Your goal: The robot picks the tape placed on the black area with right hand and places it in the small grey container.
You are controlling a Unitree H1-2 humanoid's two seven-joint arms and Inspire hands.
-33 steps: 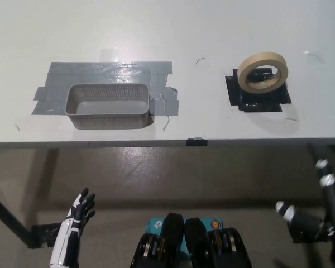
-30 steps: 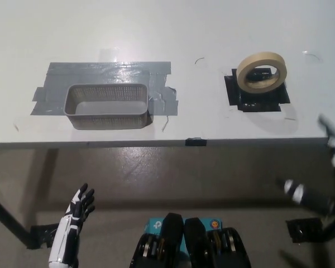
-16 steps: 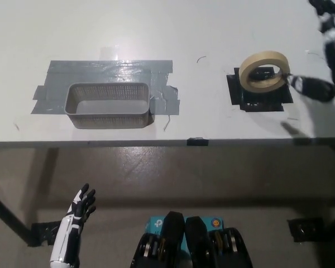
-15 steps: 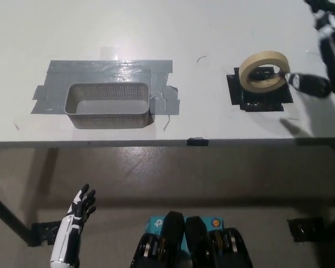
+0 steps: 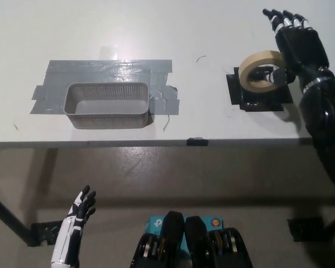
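Head view, grey container (image 5: 108,106) empty, right hand (image 5: 297,40) fingers spread beside tape (image 5: 262,71)

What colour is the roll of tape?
The roll of tape is a pale beige, cream colour, seen in the head view.

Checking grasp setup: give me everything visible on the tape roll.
The tape roll is a beige ring, apparently masking tape, with an open core. It stands tilted on the black area, right of the grey container. The black right hand is at its right edge, fingers spread; contact can't be confirmed. The roll is not lifted.
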